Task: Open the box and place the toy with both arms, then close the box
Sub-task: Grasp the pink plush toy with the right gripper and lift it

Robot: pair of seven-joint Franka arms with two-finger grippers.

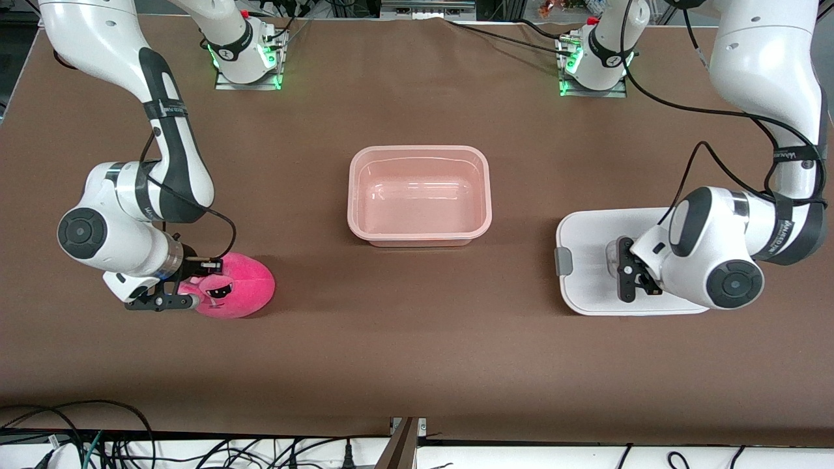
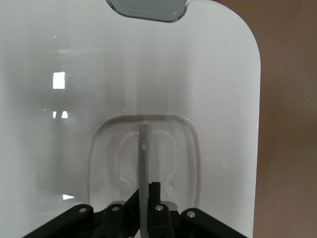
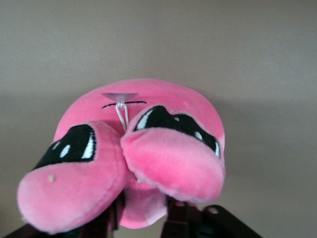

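Note:
The box [image 1: 417, 149], a translucent pink tub, stands open and empty at the table's middle. Its white lid [image 1: 586, 280] is held up above the table toward the left arm's end, with a grey clip [image 1: 563, 262] on its edge. My left gripper [image 1: 629, 270] is shut on the lid's clear centre handle [image 2: 144, 148]; the lid [image 2: 74, 59] fills the left wrist view, with the gripper [image 2: 147, 198] clamping the handle's thin rib. The pink plush toy [image 1: 241, 286] sits on the table toward the right arm's end, nearer the front camera than the box. My right gripper [image 1: 195, 290] is closing on the toy [image 3: 163, 144], with the gripper [image 3: 141, 213] around its lower part.
The brown table cover [image 1: 417, 365] lies bare between the toy, the box and the lid. The arm bases [image 1: 247, 58] stand along the table's farthest edge. Cables [image 1: 98, 436] hang along the edge nearest the front camera.

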